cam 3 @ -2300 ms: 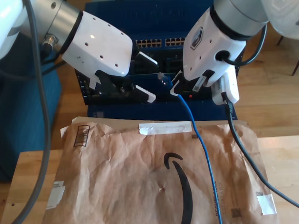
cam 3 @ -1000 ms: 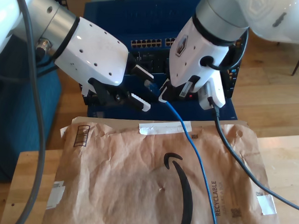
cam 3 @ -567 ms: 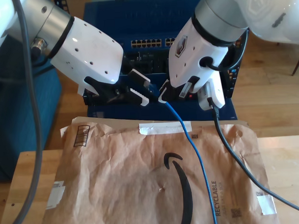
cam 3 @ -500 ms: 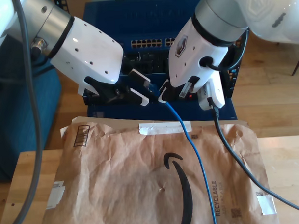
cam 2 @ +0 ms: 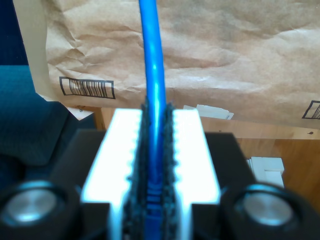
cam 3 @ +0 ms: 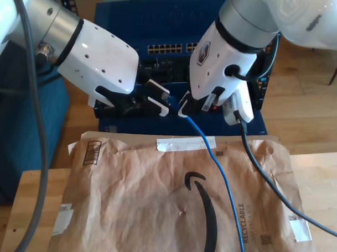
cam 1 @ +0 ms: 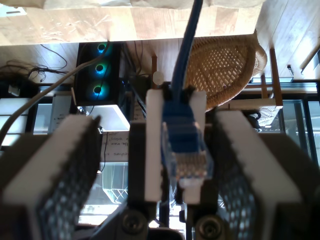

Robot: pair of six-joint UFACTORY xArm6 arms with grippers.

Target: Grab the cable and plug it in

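The blue cable [cam 3: 223,174] runs up across the brown envelope to my second gripper [cam 3: 183,109], which is shut on it just behind the plug. In the second wrist view the cable [cam 2: 152,60] is pinched between the white fingers [cam 2: 120,150] of my second gripper [cam 2: 152,117]. The blue plug [cam 1: 186,150] sticks out past those fingers [cam 1: 150,140]. My first gripper [cam 1: 157,125] is open, its pads [cam 1: 55,170] standing wide on either side of the plug without touching it. In the exterior view my first gripper [cam 3: 161,98] comes in from the exterior view's left, in front of the switch.
A dark network switch with rows of ports [cam 3: 166,48] sits in a blue rack [cam 3: 120,17] behind both grippers. The brown paper envelope [cam 3: 132,204] covers a wooden table [cam 3: 322,176]. A thick dark grey robot cable [cam 3: 264,172] hangs from the second arm across the envelope.
My second gripper carried the plug toward the exterior view's left and slightly down. My first gripper closed in until its open fingers bracket the plug. Almost nothing moved in the last half second.
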